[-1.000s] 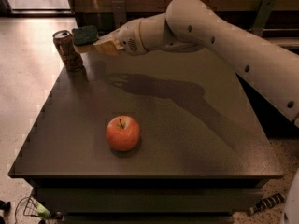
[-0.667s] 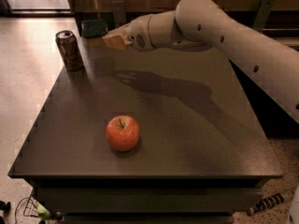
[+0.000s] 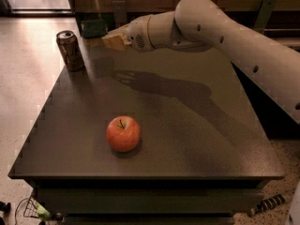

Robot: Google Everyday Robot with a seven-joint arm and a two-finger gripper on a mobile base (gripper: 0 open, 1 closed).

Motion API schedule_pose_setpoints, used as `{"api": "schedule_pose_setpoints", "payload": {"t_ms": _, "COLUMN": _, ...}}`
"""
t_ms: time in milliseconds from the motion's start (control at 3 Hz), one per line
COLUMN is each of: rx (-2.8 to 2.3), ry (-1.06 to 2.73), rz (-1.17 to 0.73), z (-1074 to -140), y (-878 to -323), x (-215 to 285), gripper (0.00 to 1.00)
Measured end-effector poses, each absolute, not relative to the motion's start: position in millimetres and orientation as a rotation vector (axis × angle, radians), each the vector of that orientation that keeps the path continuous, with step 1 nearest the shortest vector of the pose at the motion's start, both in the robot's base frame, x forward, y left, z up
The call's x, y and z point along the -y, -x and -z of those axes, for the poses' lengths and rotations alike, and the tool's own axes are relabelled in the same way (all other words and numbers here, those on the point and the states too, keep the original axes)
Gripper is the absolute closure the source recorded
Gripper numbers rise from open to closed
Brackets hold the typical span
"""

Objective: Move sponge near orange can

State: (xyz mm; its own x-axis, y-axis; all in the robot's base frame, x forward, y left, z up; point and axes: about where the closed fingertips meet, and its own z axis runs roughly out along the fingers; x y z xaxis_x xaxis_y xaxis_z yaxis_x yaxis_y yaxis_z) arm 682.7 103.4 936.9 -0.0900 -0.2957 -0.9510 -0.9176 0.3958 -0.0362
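Observation:
The sponge (image 3: 93,28), dark green, is at the tips of my gripper (image 3: 114,39) over the table's far left corner, and it appears lifted off the surface. My gripper is opening at its right end. The orange can (image 3: 70,50), brownish-orange with a silver top, stands upright near the left edge, just left of and nearer than the sponge. My arm reaches in from the right, and its shadow falls on the table below.
A red-orange apple (image 3: 123,133) sits on the dark table (image 3: 197,144) toward the front middle. The table's left edge runs close beside the can. Bare floor lies to the left, and a wall with brackets stands behind.
My gripper and the sponge have moved together a little up and to the right, away from the can. The can and the apple have not moved.

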Motion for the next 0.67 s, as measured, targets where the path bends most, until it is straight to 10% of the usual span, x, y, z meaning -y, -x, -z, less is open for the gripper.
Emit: {"api": "schedule_pose_setpoints", "payload": {"t_ms": 667, "rx": -1.616, "ry": 1.104, "rz": -0.759, "z": -936.6, "y": -680.7, "x": -109.2, "gripper": 0.02}}
